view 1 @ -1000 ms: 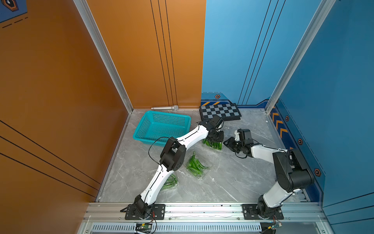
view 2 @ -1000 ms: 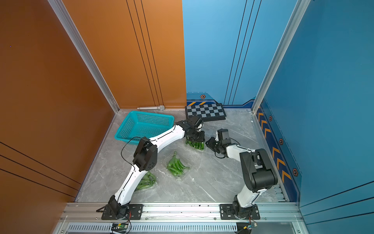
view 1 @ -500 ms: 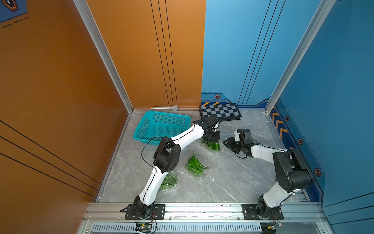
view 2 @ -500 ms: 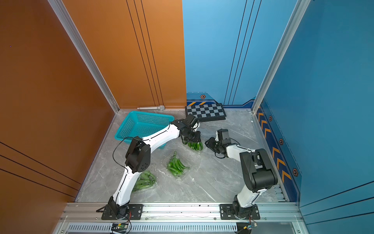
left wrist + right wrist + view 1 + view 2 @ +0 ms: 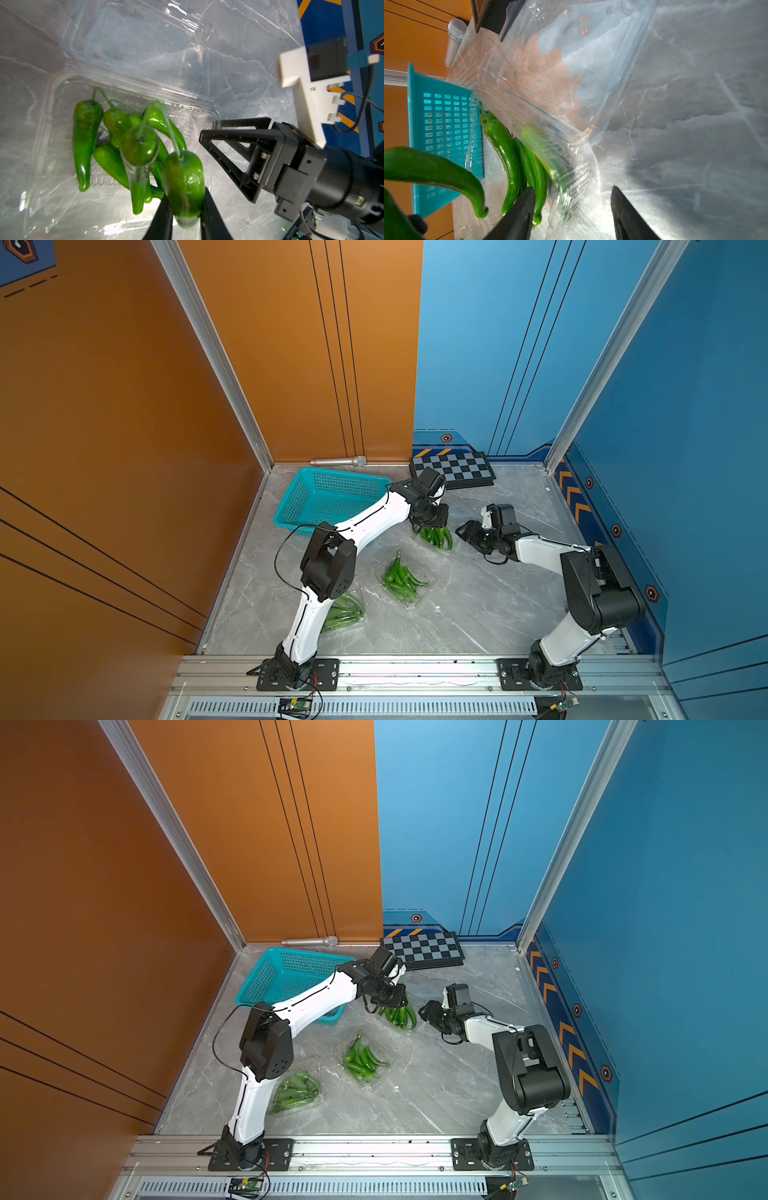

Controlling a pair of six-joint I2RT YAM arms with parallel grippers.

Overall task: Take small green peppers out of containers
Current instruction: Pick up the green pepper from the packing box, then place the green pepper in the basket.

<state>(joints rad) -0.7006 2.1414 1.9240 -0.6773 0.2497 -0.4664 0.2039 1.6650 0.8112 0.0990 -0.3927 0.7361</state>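
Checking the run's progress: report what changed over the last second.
The left arm's elbow swung toward the orange wall; the left gripper, shut on a pepper, edged toward the basket over the far container. The right gripper opened beside that container. The basket, the other two containers and their peppers stayed put.

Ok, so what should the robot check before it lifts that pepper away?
1. The left gripper is shut on the held pepper: ok.
2. The lid of the container lies open: ok.
3. The held pepper's stem is free of the other peppers: cannot tell.
4. The right gripper is open and holds nothing: ok.
5. The teal basket sits upright beside the left arm: ok.
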